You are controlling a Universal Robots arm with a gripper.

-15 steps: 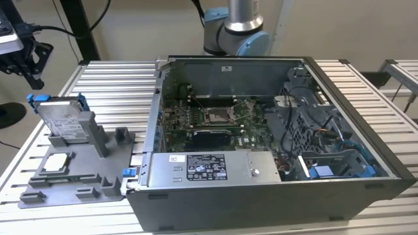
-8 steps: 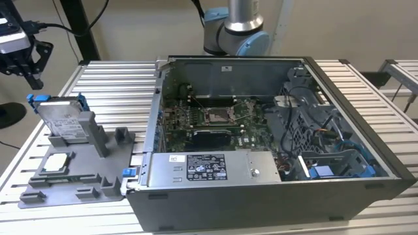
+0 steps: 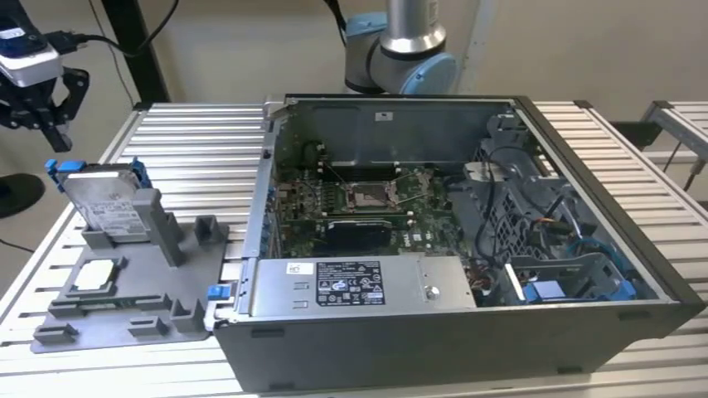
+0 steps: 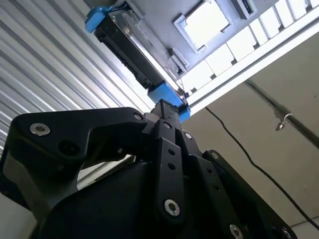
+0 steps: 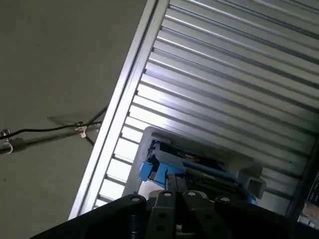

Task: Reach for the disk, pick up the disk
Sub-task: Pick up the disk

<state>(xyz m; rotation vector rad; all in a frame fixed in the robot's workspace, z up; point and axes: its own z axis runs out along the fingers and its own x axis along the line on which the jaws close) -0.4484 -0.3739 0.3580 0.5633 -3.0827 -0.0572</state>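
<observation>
Disk [image 3: 108, 203] stands upright in the grey holder [image 3: 133, 292] — claw [image 3: 52, 143] just above, pinched narrow, empty.

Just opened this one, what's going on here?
A single robot arm is going for the disk, which stands upright in a grey holder on the slatted table, to the exterior view's left of an open computer case. The gripper hangs just above the disk's top edge, seemingly not touching it, and holds nothing. Both wrist views show the disk close ahead of the gripper. The disk is not yet picked up.
</observation>
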